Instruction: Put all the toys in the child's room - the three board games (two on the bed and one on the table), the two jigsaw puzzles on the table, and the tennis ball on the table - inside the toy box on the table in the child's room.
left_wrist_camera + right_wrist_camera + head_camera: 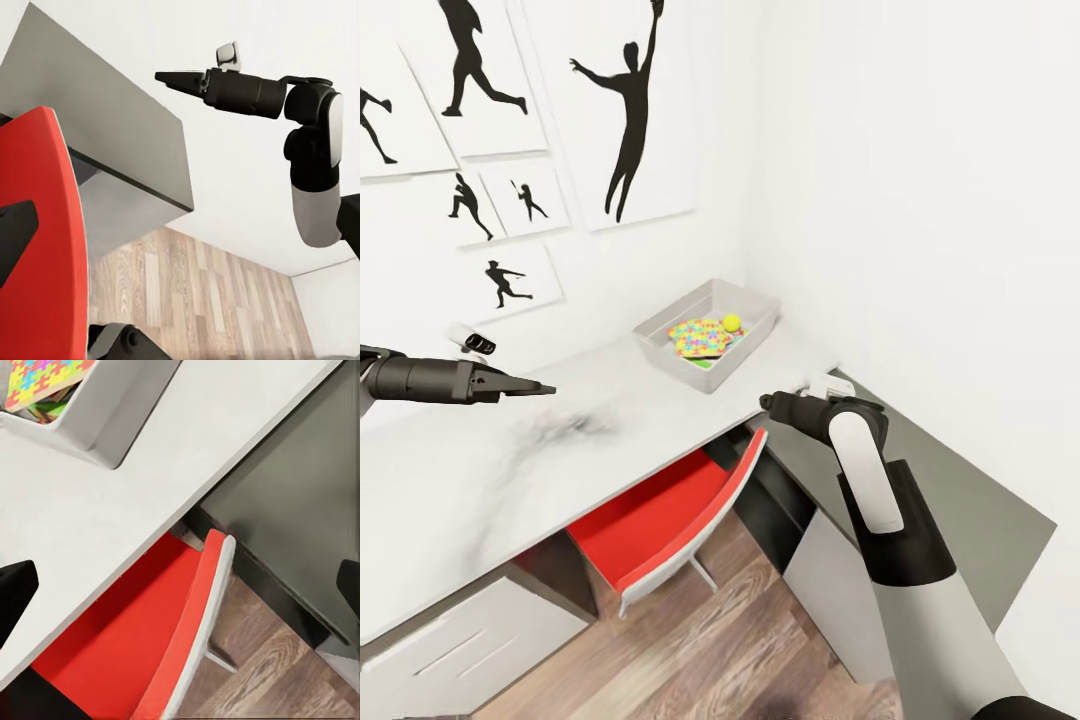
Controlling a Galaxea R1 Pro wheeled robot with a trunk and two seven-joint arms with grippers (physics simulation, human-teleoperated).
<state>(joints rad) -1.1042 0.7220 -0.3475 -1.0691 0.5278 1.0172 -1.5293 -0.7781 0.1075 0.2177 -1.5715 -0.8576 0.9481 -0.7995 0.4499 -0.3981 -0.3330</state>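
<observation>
1. The white marble desk [480, 480] runs from the near left toward the far right corner of the room, and its front edge cuts diagonally across the head view; most of its top is bare.
2. The toy box [660, 345], a grey open tray, sits on the far right end of the desk, close to the corner walls. Inside it lie a bright jigsaw puzzle [700, 337] and the yellow tennis ball [731, 322], which rests at the puzzle's far edge.
3. The left gripper [545, 389] hangs over the left part of the desk, well apart from the box, its fingers spread wide open.
4. The right gripper [768, 402] sits at the desk's front edge, just near of the box. In the right wrist view its [161, 76] fingers look wide open.
5. A red chair [660, 520] is tucked under the desk edge, beneath the right arm; the right wrist view shows its pale-rimmed back [199, 615] close under the desk lip.
6. A grey cabinet [960, 500] stands to the right against the wall, and wooden floor [710, 650] lies open near the robot.
7. Black sports silhouettes [630, 110] hang on the far wall.
</observation>
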